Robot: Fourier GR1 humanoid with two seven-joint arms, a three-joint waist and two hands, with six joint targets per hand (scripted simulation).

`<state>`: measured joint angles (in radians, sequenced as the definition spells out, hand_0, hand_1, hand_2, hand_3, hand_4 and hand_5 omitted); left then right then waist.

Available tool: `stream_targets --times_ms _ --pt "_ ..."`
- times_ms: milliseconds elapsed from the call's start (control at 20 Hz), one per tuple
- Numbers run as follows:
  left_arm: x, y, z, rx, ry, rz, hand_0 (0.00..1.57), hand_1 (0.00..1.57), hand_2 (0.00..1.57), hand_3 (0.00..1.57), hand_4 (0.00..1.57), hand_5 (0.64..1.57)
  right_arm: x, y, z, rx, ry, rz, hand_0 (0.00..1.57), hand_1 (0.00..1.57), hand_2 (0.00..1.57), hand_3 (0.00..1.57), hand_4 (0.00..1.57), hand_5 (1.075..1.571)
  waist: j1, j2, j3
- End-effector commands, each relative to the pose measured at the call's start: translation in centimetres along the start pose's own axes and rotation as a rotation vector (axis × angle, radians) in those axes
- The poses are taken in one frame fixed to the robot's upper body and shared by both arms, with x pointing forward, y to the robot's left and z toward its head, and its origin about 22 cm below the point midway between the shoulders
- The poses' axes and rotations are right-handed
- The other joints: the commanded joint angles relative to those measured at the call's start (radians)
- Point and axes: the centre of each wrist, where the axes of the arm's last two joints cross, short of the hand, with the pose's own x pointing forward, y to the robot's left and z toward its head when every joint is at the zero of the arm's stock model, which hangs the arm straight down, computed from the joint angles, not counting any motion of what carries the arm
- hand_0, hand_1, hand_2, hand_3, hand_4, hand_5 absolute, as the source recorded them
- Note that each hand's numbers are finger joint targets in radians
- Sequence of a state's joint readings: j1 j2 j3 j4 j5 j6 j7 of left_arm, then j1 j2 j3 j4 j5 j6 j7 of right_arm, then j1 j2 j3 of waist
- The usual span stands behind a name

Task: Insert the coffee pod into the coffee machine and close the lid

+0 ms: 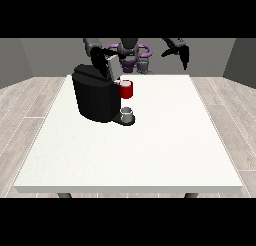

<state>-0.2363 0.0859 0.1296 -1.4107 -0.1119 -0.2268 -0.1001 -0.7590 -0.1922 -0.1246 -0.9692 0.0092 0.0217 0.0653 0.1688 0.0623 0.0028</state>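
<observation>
The black coffee machine (95,97) stands on the white table (150,150) left of the middle. Its red front part (126,89) juts out to the right, above a small grey cup (127,114) on the machine's base. The hand at the view's left (101,61) is right over the machine's top, by a light grey slanted piece that may be the raised lid. A small pale spot (117,81) shows beside the red part; whether it is the pod I cannot tell. The hand at the view's right (180,52) hangs in the air above the table's far edge, fingers relaxed and holding nothing.
The robot's torso (131,55) stands behind the table's far edge. Wooden floor (30,105) surrounds the table. White table surface stretches to the right of the machine and towards the camera.
</observation>
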Motion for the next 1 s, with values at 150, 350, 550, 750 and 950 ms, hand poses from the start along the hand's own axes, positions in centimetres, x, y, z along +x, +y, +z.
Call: stream_targets --times_ms 150,350,550,750,950 --pt "0.6 0.1 -0.9 -0.011 -0.018 0.016 0.00 0.00 0.00 0.00 0.36 1.571 4.5 2.9 -1.7 0.071 -0.083 0.057 0.00 0.00 0.00 0.00 0.00 1.571 0.037 0.027 -0.0030" --pt "0.0 -2.2 -0.6 -0.053 0.007 0.009 0.00 0.00 0.00 0.00 0.36 1.571 6.2 5.9 -2.2 0.093 -0.082 0.069 0.00 0.00 0.00 0.00 0.00 1.571 0.067 0.013 -0.0031" --pt "0.8 -0.7 -0.9 -0.051 -0.023 -0.013 0.00 0.00 0.00 0.00 0.38 1.571 7.7 6.3 -2.6 0.103 -0.189 0.172 0.00 0.00 0.00 0.00 0.10 1.571 0.082 0.047 -0.0031" --pt "1.3 0.0 -1.1 -0.064 -0.051 -0.009 0.00 0.00 0.00 0.00 0.33 1.571 10.5 7.6 -3.4 0.088 -0.207 0.199 0.00 0.00 0.00 0.00 0.22 1.571 0.102 0.060 -0.0032" --pt "1.8 0.2 -1.6 -0.076 -0.127 0.006 0.00 0.00 0.00 0.00 0.38 1.571 13.7 7.1 -4.2 0.042 -0.271 0.225 0.00 0.00 0.00 0.00 0.24 1.571 0.148 0.136 -0.0033"
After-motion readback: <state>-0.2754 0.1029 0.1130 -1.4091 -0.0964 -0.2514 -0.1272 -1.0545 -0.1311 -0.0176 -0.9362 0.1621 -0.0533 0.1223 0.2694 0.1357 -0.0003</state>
